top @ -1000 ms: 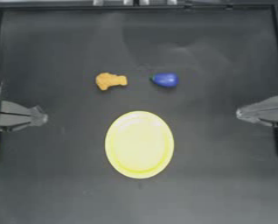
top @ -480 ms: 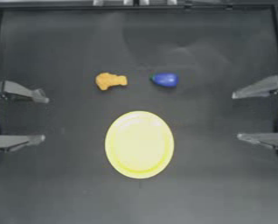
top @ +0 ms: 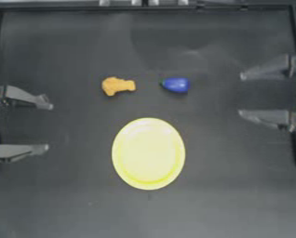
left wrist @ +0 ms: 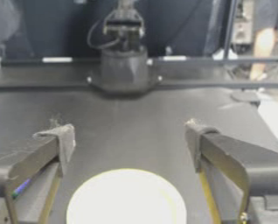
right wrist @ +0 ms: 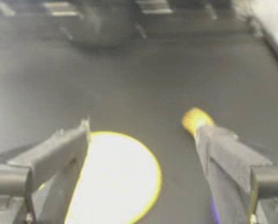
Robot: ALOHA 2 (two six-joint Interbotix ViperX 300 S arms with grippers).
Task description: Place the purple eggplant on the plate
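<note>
The purple eggplant (top: pixel 176 84), a small glossy blue-purple teardrop, lies on the table beyond the big yellow plate (top: pixel 148 153). In the right wrist view only a purple sliver of the eggplant (right wrist: pixel 214 211) shows beside one finger, with the plate (right wrist: pixel 115 179) below the jaws. My right gripper (top: pixel 242 95) is open at the right side, level with the eggplant and well apart from it. At the left edge my left gripper (top: pixel 46 126) is open and holds nothing. Its wrist view looks over the plate (left wrist: pixel 126 199) between its fingers (left wrist: pixel 48 151).
An orange-yellow lumpy piece (top: pixel 117 86) lies left of the eggplant, and shows as the orange piece (right wrist: pixel 195 119) in the right wrist view. A raised frame borders the dark table. The right arm's base (left wrist: pixel 123 65) stands across the table in the left wrist view.
Both grippers went from shut to open. The right gripper has since shifted toward the table's far edge, level with the eggplant. Eggplant, orange piece and plate have not moved.
</note>
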